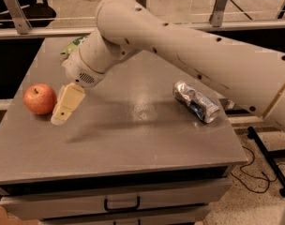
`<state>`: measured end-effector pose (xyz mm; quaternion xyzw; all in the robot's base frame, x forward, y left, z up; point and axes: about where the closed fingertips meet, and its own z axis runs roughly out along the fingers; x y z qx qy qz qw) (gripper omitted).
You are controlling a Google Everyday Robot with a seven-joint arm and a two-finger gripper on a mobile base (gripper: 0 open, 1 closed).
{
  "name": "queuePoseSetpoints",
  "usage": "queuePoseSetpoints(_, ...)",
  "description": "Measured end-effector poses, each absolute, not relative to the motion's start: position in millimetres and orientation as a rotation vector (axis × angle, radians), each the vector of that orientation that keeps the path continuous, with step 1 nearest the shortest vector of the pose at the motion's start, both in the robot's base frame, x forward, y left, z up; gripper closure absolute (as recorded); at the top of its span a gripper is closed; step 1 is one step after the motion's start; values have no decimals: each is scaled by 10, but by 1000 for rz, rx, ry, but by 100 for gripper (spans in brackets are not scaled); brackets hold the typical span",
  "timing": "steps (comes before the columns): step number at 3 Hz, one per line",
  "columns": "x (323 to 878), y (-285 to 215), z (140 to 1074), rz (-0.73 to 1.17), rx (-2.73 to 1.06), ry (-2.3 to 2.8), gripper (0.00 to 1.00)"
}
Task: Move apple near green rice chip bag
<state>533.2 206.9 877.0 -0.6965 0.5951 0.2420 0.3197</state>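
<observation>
The red-orange apple [39, 98] sits near the left edge of the grey table [142, 144]. My gripper [63, 112] hangs low over the table just right of the apple, close beside it, pointing down and to the left. The green rice chip bag [72, 45] lies at the far left of the table. My arm hides most of it, and only a small green corner shows. The apple and the bag are well apart.
A dented silver-and-blue can [196, 101] lies on its side at the right of the table. My large white arm [189, 50] spans the back right. A drawer handle [121, 204] shows below the front edge. Metal rail posts [13, 11] stand behind.
</observation>
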Motion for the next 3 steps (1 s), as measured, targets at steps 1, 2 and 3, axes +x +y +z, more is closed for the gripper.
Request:
queuePoseSetpoints(1, 5353, 2372, 8690, 705, -1817, 1536, 0)
queuePoseSetpoints(2, 5352, 2594, 8618, 761, -1811, 1518, 0)
queuePoseSetpoints(3, 5337, 2716, 8543, 801, -1801, 1516, 18)
